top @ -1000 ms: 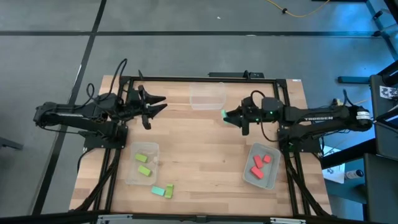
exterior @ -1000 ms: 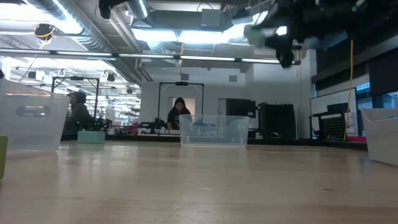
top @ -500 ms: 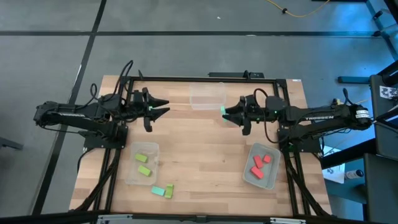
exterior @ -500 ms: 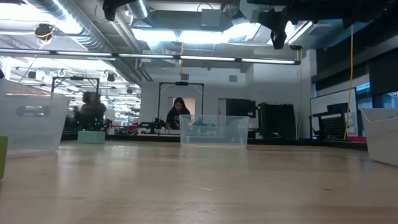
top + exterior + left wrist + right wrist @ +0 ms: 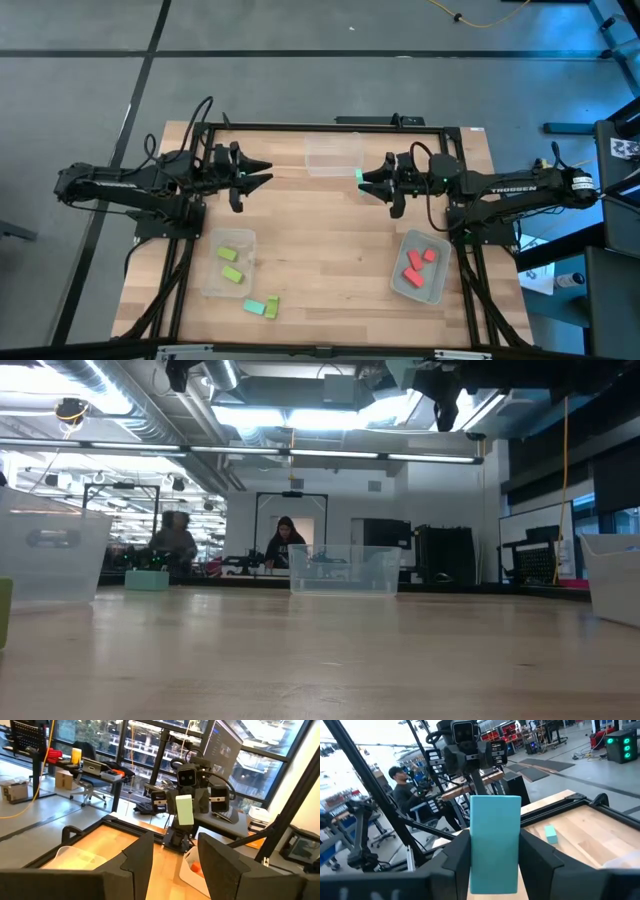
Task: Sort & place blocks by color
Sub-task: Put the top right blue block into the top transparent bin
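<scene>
While gripped, smooth rectangular teal block (image 5: 495, 842) stands between dark fingers (image 5: 536, 856).

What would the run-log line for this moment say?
right gripper: shut on teal block, raised beside empty bin | left gripper: open, empty, raised

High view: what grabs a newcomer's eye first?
The right gripper, raised beside the empty clear bin at the table's far edge, grips a teal block. The left gripper faces it, open and empty. Near the front, one bin holds red blocks, another lime blocks.
</scene>
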You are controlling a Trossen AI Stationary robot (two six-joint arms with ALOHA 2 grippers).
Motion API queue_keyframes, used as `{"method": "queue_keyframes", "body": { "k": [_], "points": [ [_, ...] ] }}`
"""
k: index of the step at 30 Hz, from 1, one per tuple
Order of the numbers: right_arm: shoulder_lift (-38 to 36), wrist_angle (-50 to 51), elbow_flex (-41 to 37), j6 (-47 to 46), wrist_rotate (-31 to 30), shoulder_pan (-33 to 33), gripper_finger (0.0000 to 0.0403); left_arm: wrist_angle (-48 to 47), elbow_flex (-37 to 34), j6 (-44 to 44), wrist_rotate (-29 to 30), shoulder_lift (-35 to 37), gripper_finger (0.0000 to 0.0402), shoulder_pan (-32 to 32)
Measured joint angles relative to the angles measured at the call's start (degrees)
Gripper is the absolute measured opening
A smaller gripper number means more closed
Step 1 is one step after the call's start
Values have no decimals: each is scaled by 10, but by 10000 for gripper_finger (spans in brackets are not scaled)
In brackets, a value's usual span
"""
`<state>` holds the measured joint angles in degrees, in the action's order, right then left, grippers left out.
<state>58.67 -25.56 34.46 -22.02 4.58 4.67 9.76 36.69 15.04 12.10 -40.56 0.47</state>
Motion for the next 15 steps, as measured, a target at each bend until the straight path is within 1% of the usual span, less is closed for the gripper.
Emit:
{"method": "queue_keyframes", "body": {
  "k": [5,8,15],
  "points": [
    [0,10,0,17,-2,0,130,0,0,-1,4,0,147,0],
    [3,12,0,21,-15,0,130,0,0,-1,4,0,147,0],
    [27,11,1,31,-19,-1,130,0,0,-2,6,0,147,0]
  ]
}}
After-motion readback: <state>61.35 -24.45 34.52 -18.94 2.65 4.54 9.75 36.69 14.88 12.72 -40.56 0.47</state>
